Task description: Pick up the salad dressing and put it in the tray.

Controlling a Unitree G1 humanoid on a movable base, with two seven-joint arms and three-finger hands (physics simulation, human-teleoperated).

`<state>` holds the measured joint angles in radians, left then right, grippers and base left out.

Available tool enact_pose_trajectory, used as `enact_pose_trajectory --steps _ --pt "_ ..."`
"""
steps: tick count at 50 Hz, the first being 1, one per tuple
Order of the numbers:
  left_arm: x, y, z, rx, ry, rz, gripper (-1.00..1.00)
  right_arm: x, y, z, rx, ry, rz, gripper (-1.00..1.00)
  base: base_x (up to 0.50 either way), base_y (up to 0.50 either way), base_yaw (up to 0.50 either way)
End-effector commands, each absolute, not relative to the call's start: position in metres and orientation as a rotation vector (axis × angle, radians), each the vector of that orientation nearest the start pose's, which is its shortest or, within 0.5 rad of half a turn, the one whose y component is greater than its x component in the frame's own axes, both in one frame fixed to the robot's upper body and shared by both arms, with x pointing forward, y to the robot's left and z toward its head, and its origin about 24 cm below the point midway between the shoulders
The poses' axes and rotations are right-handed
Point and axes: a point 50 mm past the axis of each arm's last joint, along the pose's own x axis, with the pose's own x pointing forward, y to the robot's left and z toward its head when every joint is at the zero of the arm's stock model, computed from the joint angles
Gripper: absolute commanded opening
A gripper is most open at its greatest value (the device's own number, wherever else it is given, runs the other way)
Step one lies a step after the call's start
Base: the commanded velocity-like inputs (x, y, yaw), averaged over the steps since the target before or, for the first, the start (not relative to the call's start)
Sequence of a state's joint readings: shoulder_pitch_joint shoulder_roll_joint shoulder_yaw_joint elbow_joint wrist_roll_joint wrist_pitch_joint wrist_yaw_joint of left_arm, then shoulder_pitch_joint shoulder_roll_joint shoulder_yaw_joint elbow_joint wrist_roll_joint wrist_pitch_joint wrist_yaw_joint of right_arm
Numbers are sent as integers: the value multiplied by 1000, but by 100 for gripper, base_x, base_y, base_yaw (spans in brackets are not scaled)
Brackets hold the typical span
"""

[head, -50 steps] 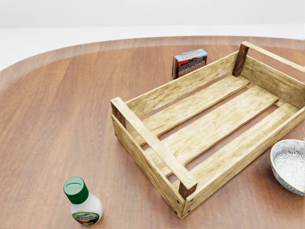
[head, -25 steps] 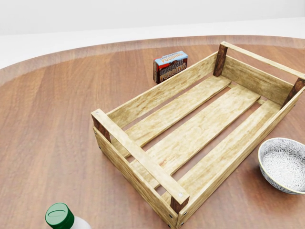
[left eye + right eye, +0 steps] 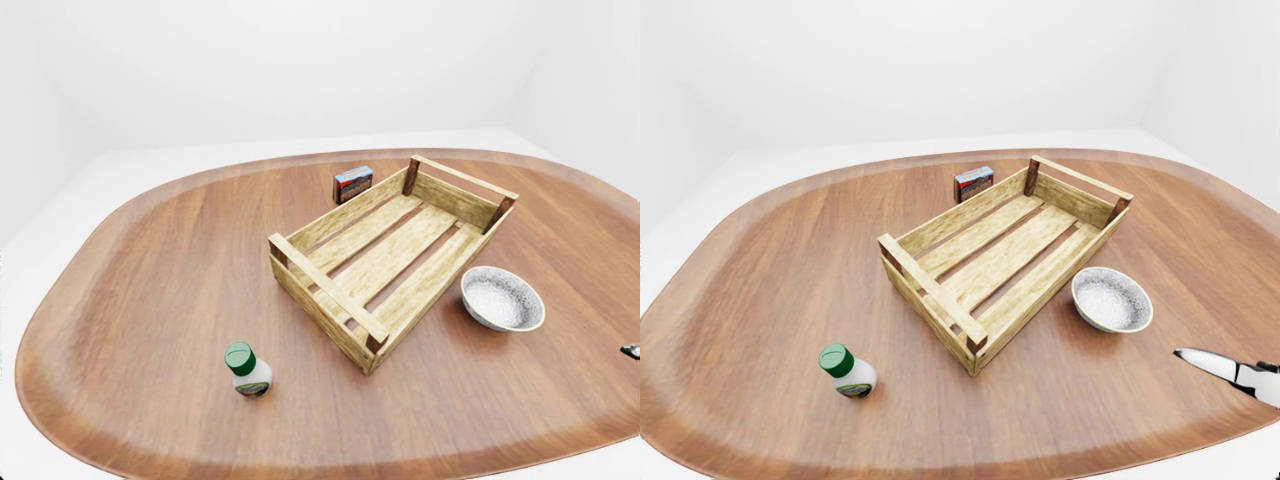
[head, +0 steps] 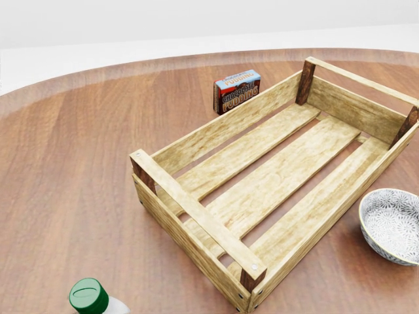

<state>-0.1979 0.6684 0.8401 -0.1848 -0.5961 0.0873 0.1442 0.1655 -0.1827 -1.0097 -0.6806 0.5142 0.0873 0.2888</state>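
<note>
Right-eye view: bottle (image 3: 848,371) stands upright, green cap up, on the table (image 3: 760,280), lower left, apart from the tray's (image 3: 930,289) near corner. Only the right hand (image 3: 1230,372) shows, at the right edge, one pale finger pointing left; holds nothing, how far open I cannot tell. Bottle lies far to its left; the unseen left hand is likely nearer. Tray empty. Bowl (image 3: 1110,300) beside it, empty. Box (image 3: 973,183) beyond the tray.

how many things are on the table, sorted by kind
bottle: 1, the green-capped salad dressing
crate: 1, the wooden tray
box: 1, the pudding box
bowl: 1, the patterned bowl
total: 4 on the wooden table
</note>
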Motion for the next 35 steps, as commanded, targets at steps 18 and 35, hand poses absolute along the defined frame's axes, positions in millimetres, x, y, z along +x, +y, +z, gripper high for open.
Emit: enact_pose_trajectory --steps 18,35 --pt "183 384 259 -1 -734 678 100 116 -331 187 -134 -581 -460 100 13 5 0" --pt "182 384 259 0 -738 678 100 111 -325 207 129 -799 -411 100 35 -4 0"
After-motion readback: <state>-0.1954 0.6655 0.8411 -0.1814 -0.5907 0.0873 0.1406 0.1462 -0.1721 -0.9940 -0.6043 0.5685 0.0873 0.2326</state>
